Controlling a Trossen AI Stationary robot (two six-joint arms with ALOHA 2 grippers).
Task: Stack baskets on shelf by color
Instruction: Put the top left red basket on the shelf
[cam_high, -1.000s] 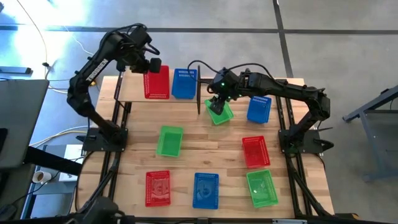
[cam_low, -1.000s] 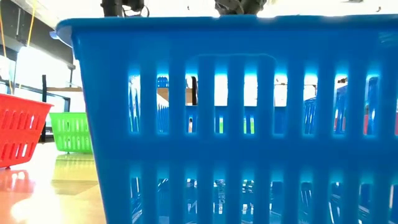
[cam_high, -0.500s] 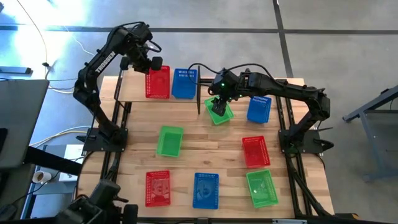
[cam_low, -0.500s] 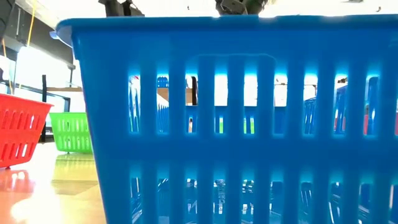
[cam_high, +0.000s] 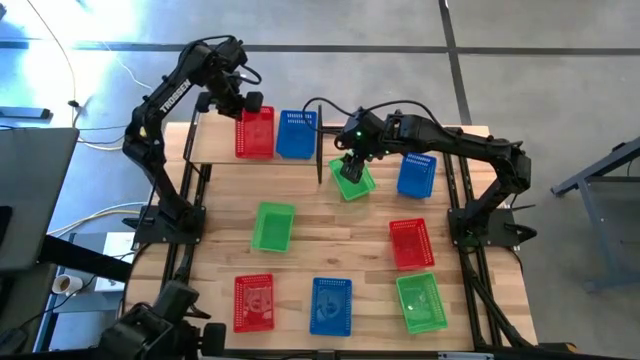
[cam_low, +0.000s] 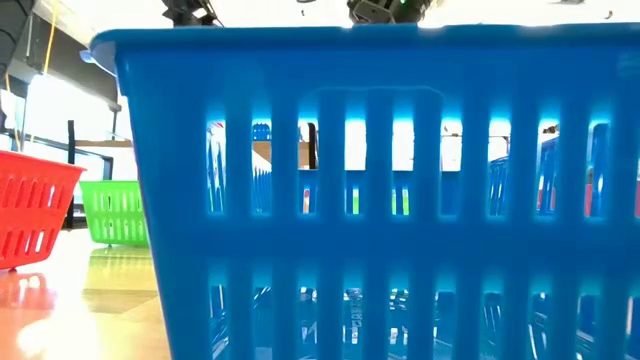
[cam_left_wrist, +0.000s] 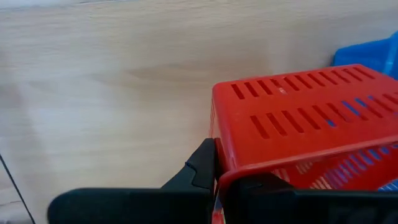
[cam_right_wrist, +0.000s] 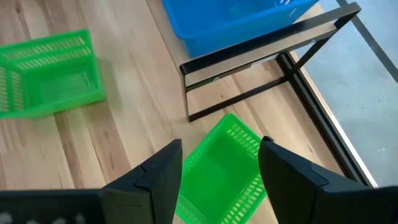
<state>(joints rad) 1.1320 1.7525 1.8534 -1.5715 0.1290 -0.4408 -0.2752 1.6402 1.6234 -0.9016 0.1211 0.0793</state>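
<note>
Gripping red basket: left claw; shelf

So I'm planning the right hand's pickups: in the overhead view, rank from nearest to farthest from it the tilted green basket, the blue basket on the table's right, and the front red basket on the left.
1. Tilted green basket, directly under the right hand.
2. Blue basket, to its right.
3. Red basket, front left.
</note>
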